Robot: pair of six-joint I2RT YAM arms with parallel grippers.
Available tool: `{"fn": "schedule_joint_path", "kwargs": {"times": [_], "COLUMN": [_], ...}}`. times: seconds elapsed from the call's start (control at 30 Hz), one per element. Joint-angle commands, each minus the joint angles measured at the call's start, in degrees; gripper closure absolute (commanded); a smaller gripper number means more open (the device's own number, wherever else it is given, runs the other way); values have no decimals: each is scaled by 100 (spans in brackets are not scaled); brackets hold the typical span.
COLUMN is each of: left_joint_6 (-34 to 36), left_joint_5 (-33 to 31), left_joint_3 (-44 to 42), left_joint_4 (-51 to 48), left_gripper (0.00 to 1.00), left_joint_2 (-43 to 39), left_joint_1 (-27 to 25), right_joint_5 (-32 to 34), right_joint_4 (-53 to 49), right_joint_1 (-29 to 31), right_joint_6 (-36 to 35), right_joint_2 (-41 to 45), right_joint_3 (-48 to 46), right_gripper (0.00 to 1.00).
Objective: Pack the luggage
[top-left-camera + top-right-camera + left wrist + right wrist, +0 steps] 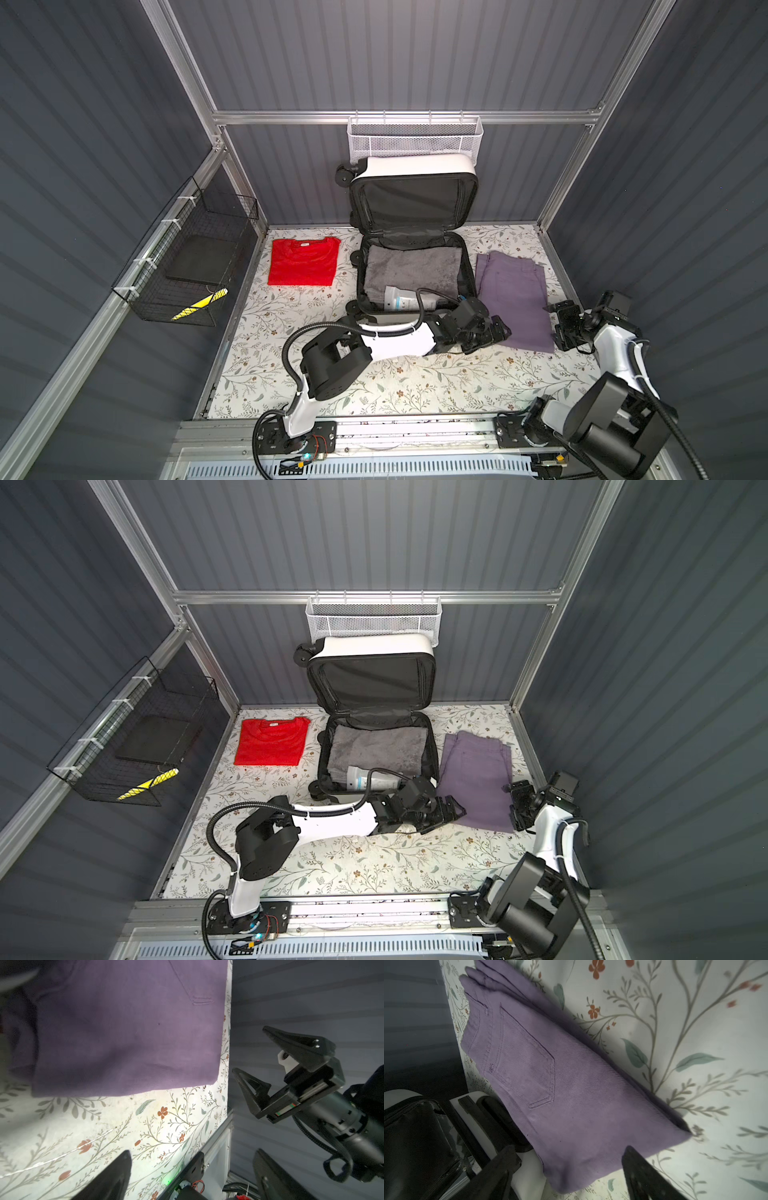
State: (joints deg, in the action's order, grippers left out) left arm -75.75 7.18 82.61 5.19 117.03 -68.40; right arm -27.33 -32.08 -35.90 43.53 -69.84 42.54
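The luggage, a white hard-shell suitcase, lies open at the back middle with its black-lined lid leaning on the back wall. A grey towel and a white tube lie inside. Folded purple trousers lie to its right, a folded red T-shirt to its left. My left gripper reaches across to the trousers' near left corner, open and empty. My right gripper hangs open at their near right edge, holding nothing.
A white mesh basket hangs on the back wall above the lid. A black wire basket on the left wall holds a dark flat pad and a yellow-black item. The floral table cover ends at aluminium rails.
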Motion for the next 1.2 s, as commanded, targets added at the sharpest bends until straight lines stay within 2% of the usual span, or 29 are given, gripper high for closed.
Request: {"fn": "schedule_joint_path", "kwargs": {"times": [0.0,0.1,0.33,0.9,1.17], "left_joint_6": [-957,-1400,-2076,-2734,-2848], "left_joint_5": [-555,-712,-1132,-1779,-2108], "left_joint_3": [269,443,632,1020,1294], "left_joint_4": [353,431,467,662,773], "left_gripper": [12,15,16,19,35], "left_joint_2": [238,526,929,1679,2071], "left_joint_1": [-161,-255,-415,-570,-582], "right_joint_5": [-526,-499,-387,-80,79], "right_joint_4": [234,298,464,470,475], "right_joint_1": [22,22,23,19,21], "right_joint_6": [124,40,7,-160,-303], "right_joint_2": [-330,-583,-973,-1372,-1496], "right_joint_3": [84,144,101,-71,-211], "right_gripper": [18,18,18,18,19]}}
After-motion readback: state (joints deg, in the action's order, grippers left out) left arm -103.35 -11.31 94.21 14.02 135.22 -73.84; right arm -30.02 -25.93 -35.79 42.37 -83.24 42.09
